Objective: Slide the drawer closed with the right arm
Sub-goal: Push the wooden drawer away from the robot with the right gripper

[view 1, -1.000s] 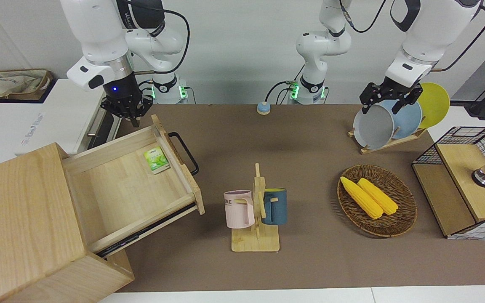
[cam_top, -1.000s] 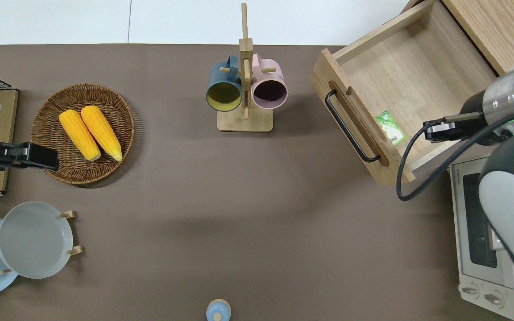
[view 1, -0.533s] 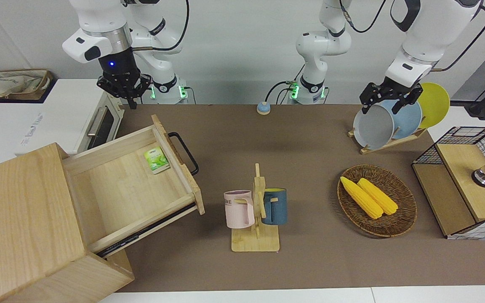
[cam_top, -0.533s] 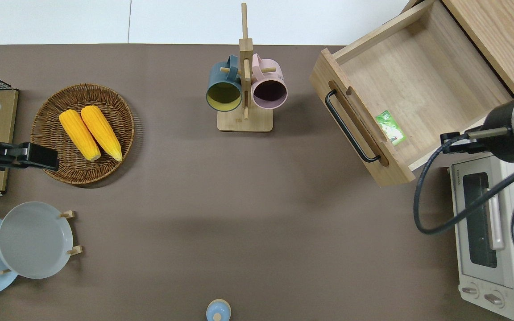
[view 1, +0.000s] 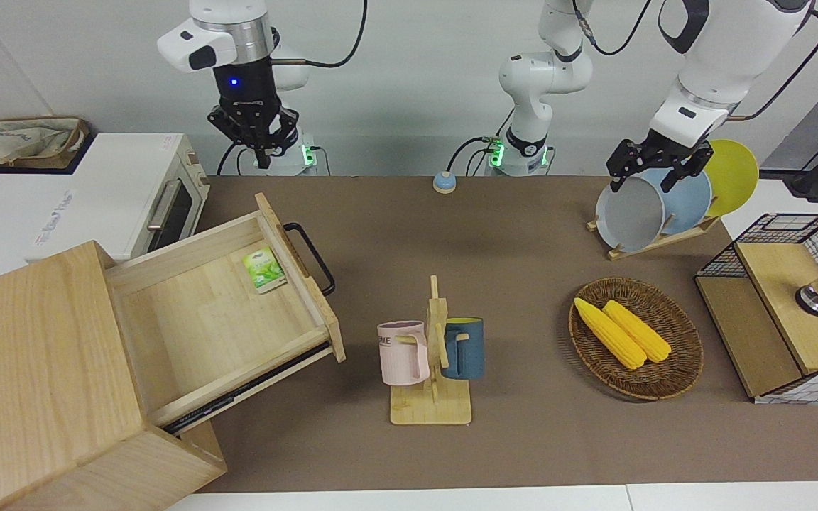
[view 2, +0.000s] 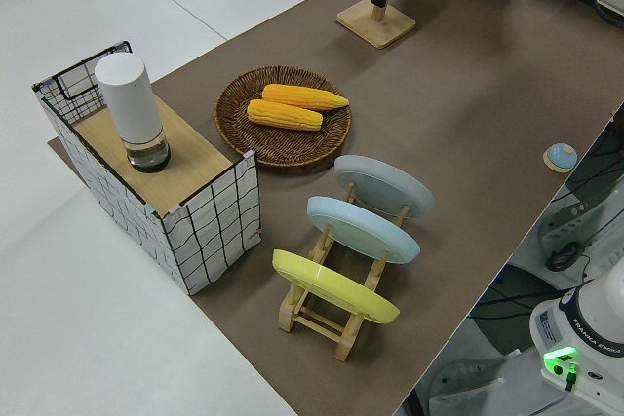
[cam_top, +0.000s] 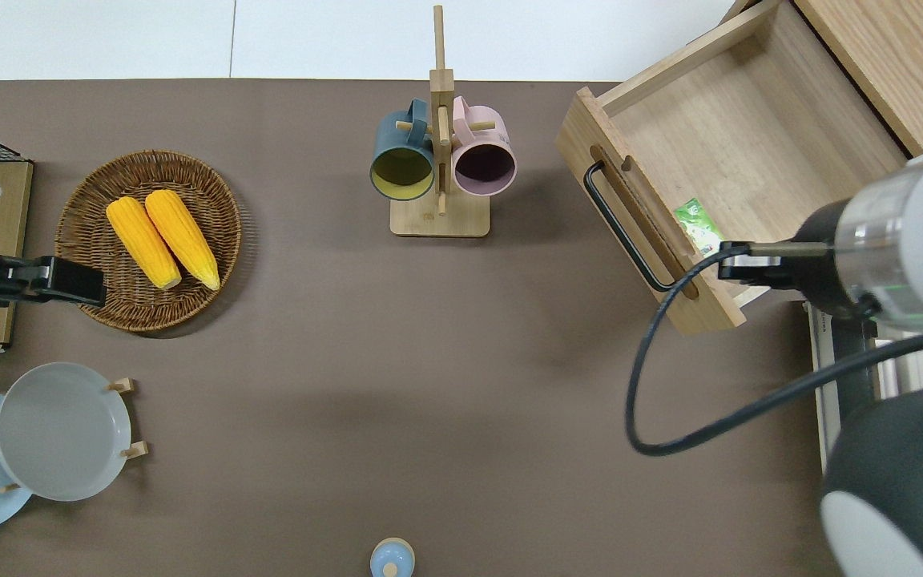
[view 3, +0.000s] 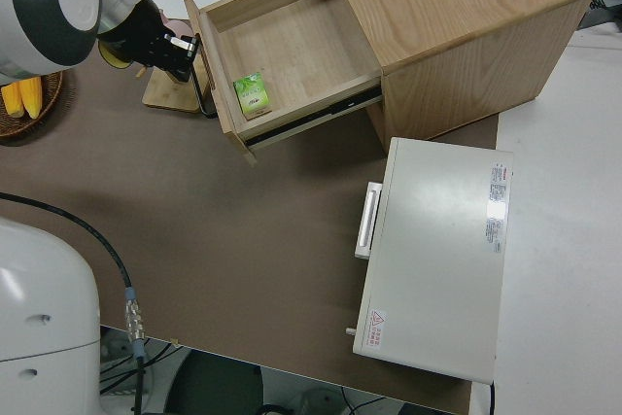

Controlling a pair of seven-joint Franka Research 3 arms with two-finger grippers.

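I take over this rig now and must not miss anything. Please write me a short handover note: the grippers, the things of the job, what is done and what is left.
Right gripper: up in the air, roughly over the drawer's front corner nearer the robots, touching nothing.
Left gripper: parked.
Wide shallow light-wood drawer: pulled far out of the big pale wooden cabinet. Its black metal loop handle is free. A small green packet lies inside, by the front panel.
Done: nothing yet on the drawer itself.
Left: bring the right gripper down to the drawer front and push it fully in.
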